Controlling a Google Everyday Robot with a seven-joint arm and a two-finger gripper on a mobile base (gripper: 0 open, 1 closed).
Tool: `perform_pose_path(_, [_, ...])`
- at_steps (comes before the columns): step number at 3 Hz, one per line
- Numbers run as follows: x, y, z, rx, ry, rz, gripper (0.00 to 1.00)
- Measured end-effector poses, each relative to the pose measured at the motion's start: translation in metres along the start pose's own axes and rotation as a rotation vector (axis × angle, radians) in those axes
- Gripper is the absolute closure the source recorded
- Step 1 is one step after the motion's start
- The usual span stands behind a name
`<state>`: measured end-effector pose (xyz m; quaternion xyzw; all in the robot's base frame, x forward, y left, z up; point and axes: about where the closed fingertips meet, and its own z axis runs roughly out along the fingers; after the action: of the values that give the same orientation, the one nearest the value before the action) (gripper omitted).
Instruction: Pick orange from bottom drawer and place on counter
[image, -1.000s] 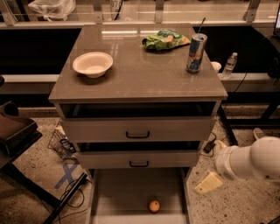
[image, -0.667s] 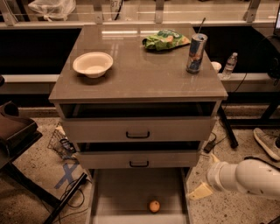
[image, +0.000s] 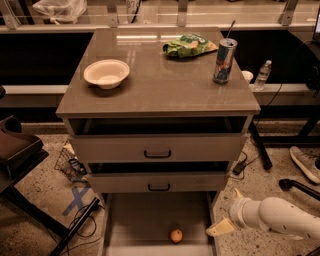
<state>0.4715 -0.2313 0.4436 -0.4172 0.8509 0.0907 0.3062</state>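
Observation:
The orange (image: 176, 235) lies on the floor of the open bottom drawer (image: 135, 220), near its front edge and right of the middle. My gripper (image: 227, 211) is on the white arm coming in from the lower right. It hangs just outside the drawer's right wall, to the right of the orange and a little above it. Its two pale fingers (image: 219, 229) stand apart and hold nothing. The counter (image: 165, 85) is the glossy grey-brown top of the cabinet.
On the counter stand a white bowl (image: 106, 73), a green chip bag (image: 189, 45) and a can with a straw (image: 224, 60). The two upper drawers (image: 157, 148) are slightly open. Cables and a wire basket (image: 70, 165) lie on the floor at left; a shoe (image: 305, 163) at right.
My arm has dropped lower and moved left, bringing the gripper closer to the bottom drawer's right side. The orange has not moved.

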Motion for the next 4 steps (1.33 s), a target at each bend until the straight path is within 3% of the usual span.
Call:
perform_pose_path(1, [0.009, 0.005, 0.044, -0.038, -0.01, -0.066, 0.0])
perform_pose_path(3, [0.035, 0.022, 0.11, -0.126, -0.035, -0.332, 0.0])
perform_pose_path(4, [0.035, 0.022, 0.111, -0.126, -0.035, -0.332, 0.0])
